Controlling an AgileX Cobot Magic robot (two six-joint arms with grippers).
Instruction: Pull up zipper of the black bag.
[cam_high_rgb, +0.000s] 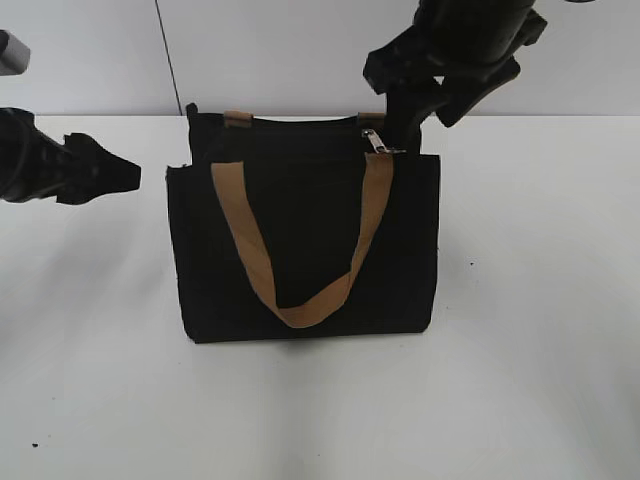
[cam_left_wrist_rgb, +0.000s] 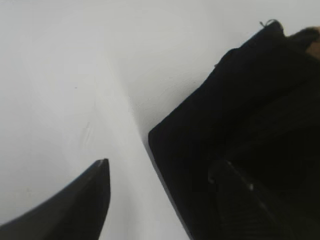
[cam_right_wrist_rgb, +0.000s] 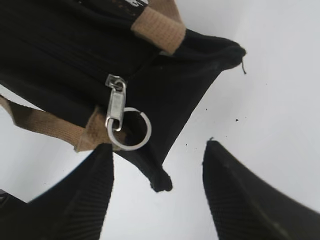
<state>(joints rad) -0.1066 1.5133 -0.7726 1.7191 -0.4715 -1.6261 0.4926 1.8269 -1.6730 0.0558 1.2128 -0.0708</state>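
Observation:
The black bag (cam_high_rgb: 300, 250) stands upright on the white table, with a tan handle (cam_high_rgb: 305, 300) hanging down its front. The silver zipper pull (cam_high_rgb: 372, 140) sits at the right end of its top edge. In the right wrist view the zipper pull (cam_right_wrist_rgb: 116, 107) carries a silver ring (cam_right_wrist_rgb: 129, 129). My right gripper (cam_right_wrist_rgb: 157, 152) is open above the bag's top right corner, its left finger just below the ring, holding nothing. My left gripper (cam_left_wrist_rgb: 160, 170) is open beside the bag's left side (cam_left_wrist_rgb: 240, 125); one finger overlaps the bag. In the exterior view the left gripper (cam_high_rgb: 110, 172) is left of the bag.
The white table (cam_high_rgb: 540, 330) surrounds the bag. A pale wall stands behind it, with a thin dark cable (cam_high_rgb: 166, 55) running down it. The right arm (cam_high_rgb: 455, 50) hangs above the bag's right rear.

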